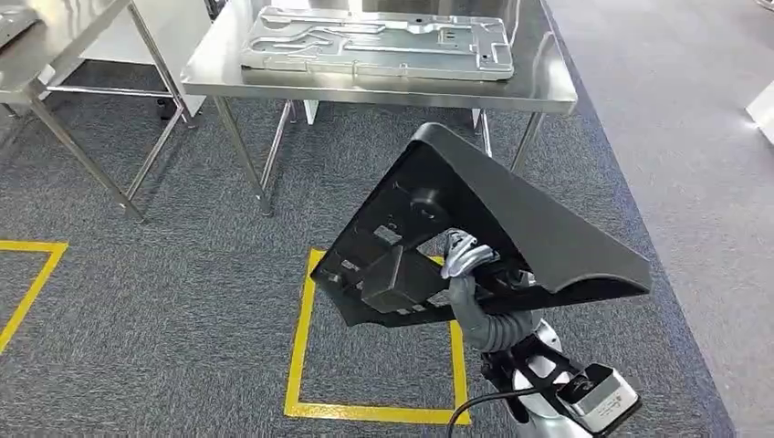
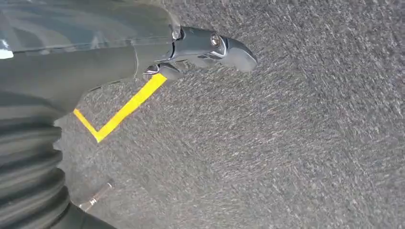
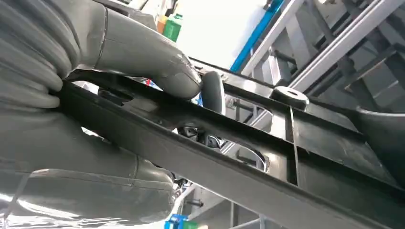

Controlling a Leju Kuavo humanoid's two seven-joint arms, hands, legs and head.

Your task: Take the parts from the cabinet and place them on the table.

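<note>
Now right robot hand (image 1: 464, 258) grips black part (image 1: 548, 239)

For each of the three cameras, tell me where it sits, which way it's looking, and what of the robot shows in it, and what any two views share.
Head view: high on the body, facing forward and down at carpet, a steel table and the black part held by the right hand.
Left wrist view: behind the left hand, facing down at carpet and yellow tape.
Right wrist view: behind the right hand, facing along the black part, which the thumb presses.
Shared: head and right wrist views both show the black part in the right hand.
</note>
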